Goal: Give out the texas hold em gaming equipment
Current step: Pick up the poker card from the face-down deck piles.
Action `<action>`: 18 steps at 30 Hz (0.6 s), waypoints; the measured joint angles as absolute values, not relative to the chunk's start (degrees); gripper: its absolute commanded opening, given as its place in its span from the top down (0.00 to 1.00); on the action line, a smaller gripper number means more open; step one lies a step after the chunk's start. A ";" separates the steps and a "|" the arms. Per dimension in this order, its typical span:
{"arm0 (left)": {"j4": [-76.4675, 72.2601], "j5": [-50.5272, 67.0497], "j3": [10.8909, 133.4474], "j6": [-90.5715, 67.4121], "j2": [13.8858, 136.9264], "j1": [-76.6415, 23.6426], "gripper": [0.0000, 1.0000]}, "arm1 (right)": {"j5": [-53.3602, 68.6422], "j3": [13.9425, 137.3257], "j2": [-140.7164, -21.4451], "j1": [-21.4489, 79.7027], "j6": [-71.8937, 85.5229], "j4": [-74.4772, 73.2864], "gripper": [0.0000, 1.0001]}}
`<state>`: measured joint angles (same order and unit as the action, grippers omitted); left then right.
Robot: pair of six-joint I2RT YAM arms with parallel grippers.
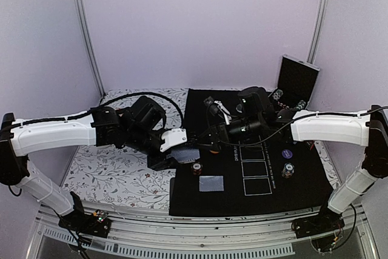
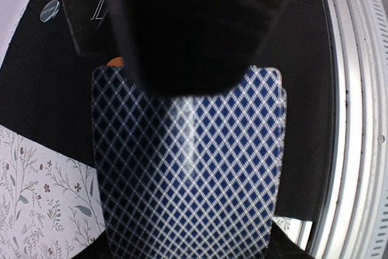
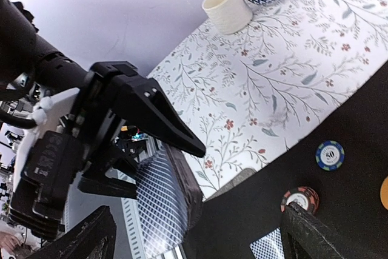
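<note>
Over black mat (image 1: 194, 201), left claw (image 1: 177, 153) grips card deck (image 2: 188, 174).

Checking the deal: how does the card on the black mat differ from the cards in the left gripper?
The card lies flat on the black mat; the deck is clamped in the left gripper. The card is single; the deck is a stack. Both show blue diamond backs.

White-and-black left arm (image 1: 54, 134) and right arm (image 1: 330, 127) meet mid-frame above a black mat (image 1: 242, 204) with white boxes. The left gripper (image 1: 180, 156) holds a grey-blue checked card deck (image 1: 190, 151); a single matching card (image 1: 211, 183) lies lower centre.
</note>
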<state>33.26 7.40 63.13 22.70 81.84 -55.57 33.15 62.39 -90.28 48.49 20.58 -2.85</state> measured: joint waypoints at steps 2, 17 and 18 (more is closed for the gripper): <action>33.23 7.51 63.13 22.70 81.47 -55.57 0.43 | 33.69 62.30 -90.28 49.21 21.34 0.05 0.04; 33.19 8.49 63.13 22.65 81.01 -55.57 0.43 | 34.57 62.41 -97.76 49.93 24.73 5.17 0.03; 33.21 8.47 63.13 22.65 81.01 -55.57 0.44 | 34.54 62.41 -97.76 49.93 24.75 5.19 0.03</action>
